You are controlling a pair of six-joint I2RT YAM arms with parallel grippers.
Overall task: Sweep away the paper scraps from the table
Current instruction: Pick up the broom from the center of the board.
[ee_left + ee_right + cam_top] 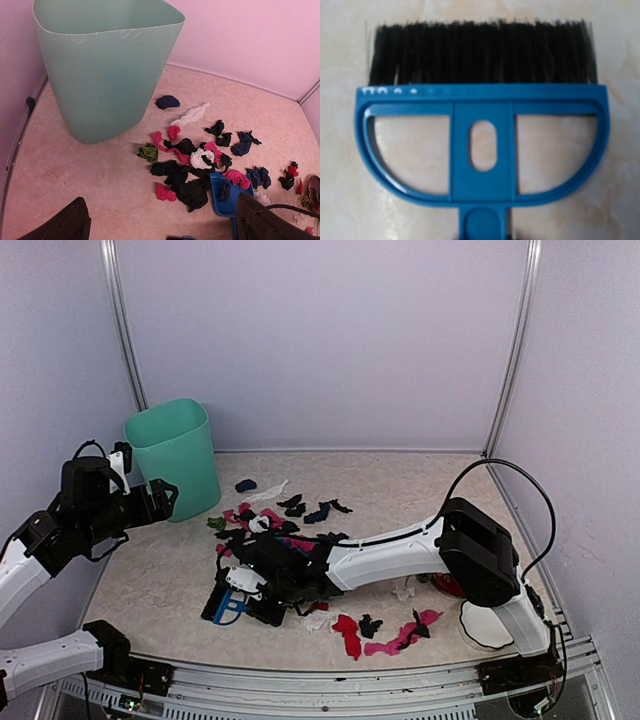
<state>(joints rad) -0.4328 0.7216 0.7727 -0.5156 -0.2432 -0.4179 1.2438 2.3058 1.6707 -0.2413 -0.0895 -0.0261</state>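
both arms out, one wide open
left gripper hovers raised just beside the green bin, fingers spread wide apart. right arm lies stretched toward the bin, right gripper low near it, it's nearly closed tbh

bin: mint green, upright, open top, back left
brush: blue plastic frame, black bristles, lying flat
dustpan: blue too, well apart from the bin
bowl: red-patterned, only a sliver showing, right side
white round thing: front right near the bowl, honestly can't tell what it is
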